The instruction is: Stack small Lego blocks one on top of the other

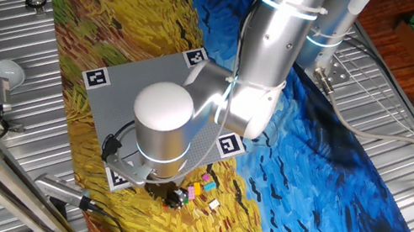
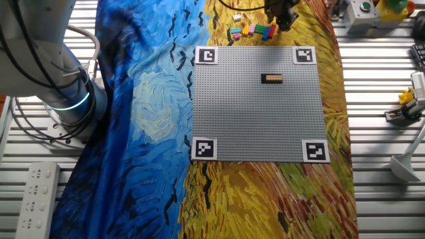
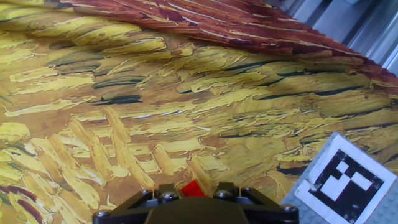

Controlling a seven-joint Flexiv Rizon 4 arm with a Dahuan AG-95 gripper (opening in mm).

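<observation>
Several small Lego blocks [image 2: 252,30] lie in a loose row on the yellow cloth just beyond the grey baseplate [image 2: 259,119]; they also show in one fixed view [image 1: 201,190]. A tan-orange flat block [image 2: 271,79] sits on the baseplate. My gripper [image 2: 283,21] is down at the right end of the row, mostly hidden under the arm in one fixed view [image 1: 174,197]. In the hand view a red block [image 3: 193,188] lies between the jaws with a strip of cloth showing on each side. The gripper [image 3: 194,194] looks open around it.
Black-and-white square markers [image 2: 208,56] sit at the baseplate's corners; one shows in the hand view [image 3: 344,179]. The painted cloth [image 2: 146,119] covers the table. A power strip and metal fixtures [image 2: 406,109] lie on the ribbed table edges.
</observation>
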